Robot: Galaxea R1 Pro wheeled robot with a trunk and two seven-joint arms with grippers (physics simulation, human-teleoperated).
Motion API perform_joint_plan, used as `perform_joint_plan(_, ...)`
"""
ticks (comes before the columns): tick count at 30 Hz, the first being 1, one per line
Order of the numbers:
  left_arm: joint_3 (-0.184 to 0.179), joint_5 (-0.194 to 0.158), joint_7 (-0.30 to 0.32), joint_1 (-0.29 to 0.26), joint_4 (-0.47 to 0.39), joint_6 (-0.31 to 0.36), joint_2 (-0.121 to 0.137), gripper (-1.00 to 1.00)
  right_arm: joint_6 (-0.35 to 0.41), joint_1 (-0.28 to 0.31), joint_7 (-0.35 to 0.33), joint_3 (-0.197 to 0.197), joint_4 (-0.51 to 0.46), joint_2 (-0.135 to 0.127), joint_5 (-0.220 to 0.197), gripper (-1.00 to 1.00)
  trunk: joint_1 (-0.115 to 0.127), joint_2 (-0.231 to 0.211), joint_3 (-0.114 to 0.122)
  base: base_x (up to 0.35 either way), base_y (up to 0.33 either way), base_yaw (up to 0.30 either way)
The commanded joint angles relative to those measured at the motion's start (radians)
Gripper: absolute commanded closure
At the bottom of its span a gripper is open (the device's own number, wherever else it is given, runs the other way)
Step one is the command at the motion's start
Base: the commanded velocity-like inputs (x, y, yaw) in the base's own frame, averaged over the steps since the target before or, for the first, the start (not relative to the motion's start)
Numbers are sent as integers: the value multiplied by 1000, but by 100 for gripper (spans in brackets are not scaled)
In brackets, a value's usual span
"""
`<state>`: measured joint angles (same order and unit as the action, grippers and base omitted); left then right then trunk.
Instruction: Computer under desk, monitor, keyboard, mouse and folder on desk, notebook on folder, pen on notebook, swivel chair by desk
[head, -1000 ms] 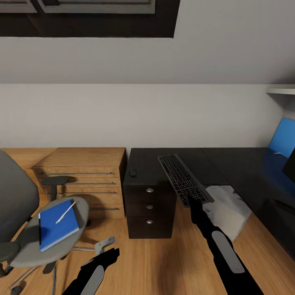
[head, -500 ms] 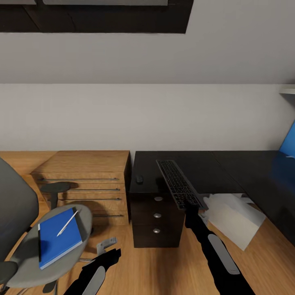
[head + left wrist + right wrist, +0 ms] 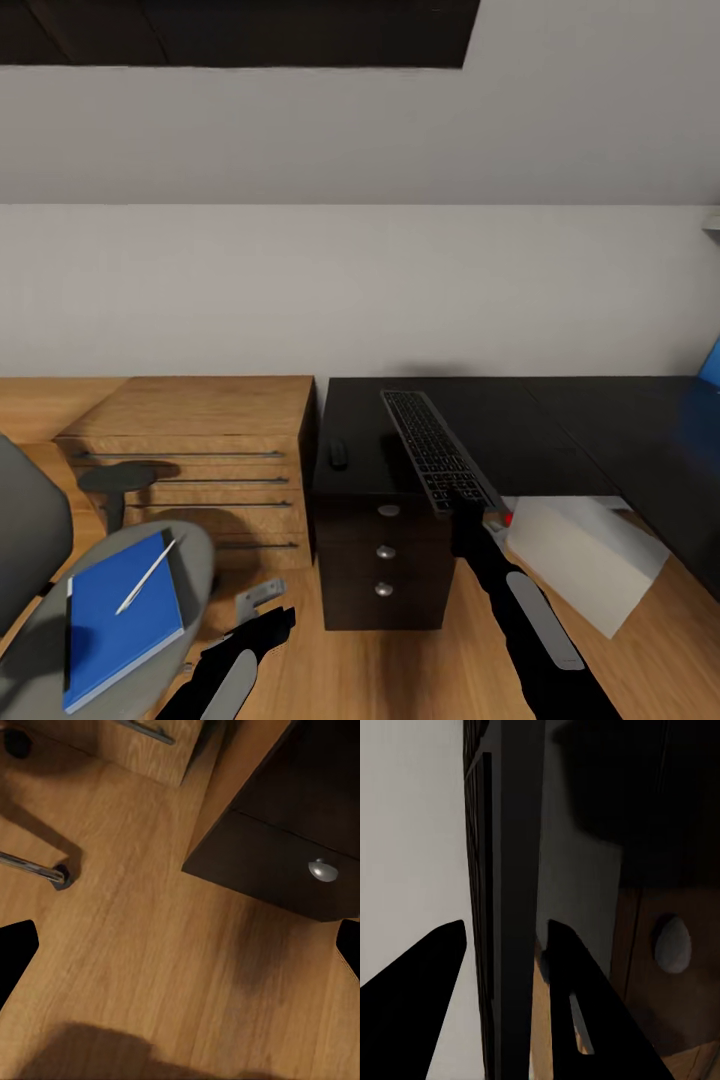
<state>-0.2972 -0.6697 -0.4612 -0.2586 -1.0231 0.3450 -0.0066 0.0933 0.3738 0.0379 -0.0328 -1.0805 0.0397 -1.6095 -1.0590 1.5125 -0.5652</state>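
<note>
Right hand [image 3: 462,497] clamped on the near end of the keyboard [image 3: 436,447], held over the bench [image 3: 560,425] at its left end beside the mouse [image 3: 338,453], with risk of the long board tipping from so short a grip, or knocking the mouse off the edge.

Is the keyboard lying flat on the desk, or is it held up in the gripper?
Held up. The right gripper grips the keyboard at its near end, above the desk.

The slim grey keyboard [image 3: 436,450] hangs tilted over the glossy black desk [image 3: 560,430]; a small black mouse [image 3: 338,454] sits near its left edge. The blue folder [image 3: 118,618], white pen [image 3: 146,576] atop, lies on the grey swivel chair [image 3: 60,600].
</note>
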Motion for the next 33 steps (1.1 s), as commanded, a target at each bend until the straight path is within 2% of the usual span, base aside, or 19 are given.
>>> perform_joint_plan(1,-2,-8,-8,-1,-2,2,0,-100,2,0,4,1,0,0,-7,100,-1,1,-1,308,0,0)
perform_joint_plan(9,-2,-8,-8,-1,-2,2,0,-100,2,0,4,-4,4,2,-6,100,-1,1,-1,254,117,0)
perform_joint_plan(21,-2,-8,-8,-1,-2,2,0,-100,1,1,5,-10,29,2,-4,100,-1,1,-1,24,114,0)
perform_joint_plan(26,-2,-7,-9,-1,-2,1,0,-100,0,1,5,-11,76,24,-2,100,-1,1,-1,0,15,0)
perform_joint_plan(33,-5,-6,-11,-1,-3,0,0,-100,-5,2,6,-10,101,32,1,100,-1,1,-1,0,1,0)
